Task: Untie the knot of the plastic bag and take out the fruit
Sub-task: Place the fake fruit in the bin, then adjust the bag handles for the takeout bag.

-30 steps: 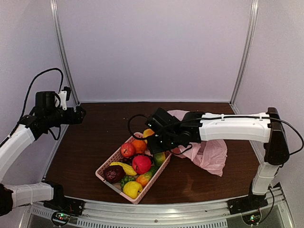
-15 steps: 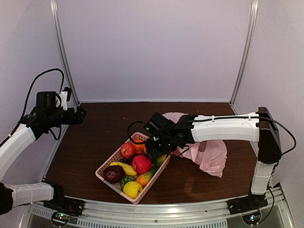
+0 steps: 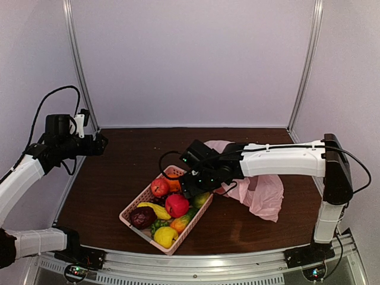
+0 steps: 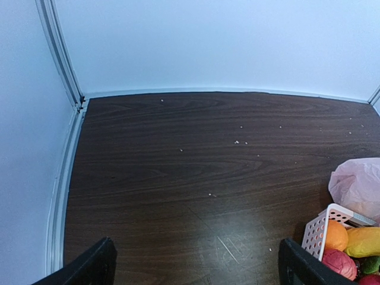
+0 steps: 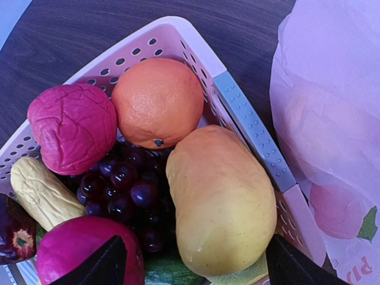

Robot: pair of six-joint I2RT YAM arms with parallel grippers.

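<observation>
The pink plastic bag (image 3: 264,193) lies slack on the table right of the pink basket (image 3: 135,203); it also shows in the right wrist view (image 5: 332,119). I see no knot in any view. My right gripper (image 3: 196,189) hangs over the basket's far corner, open (image 5: 193,264). A long yellow fruit (image 5: 222,202) lies in the basket between its fingers, beside an orange (image 5: 157,101), a wrinkled red fruit (image 5: 71,127) and dark grapes (image 5: 124,184). My left gripper (image 3: 101,143) is open and empty (image 4: 196,270), raised at the far left.
The basket also holds a red apple (image 3: 159,187), a red fruit (image 3: 177,205), a lemon (image 3: 165,237) and a dark maroon fruit (image 3: 142,217). White walls and metal posts close in the table's back and sides. The left wrist view shows bare wood, the basket corner (image 4: 320,228) and the bag (image 4: 356,184).
My right gripper came down from above the basket's far rim with the yellow fruit, which now lies in the basket. The left arm has not moved.
</observation>
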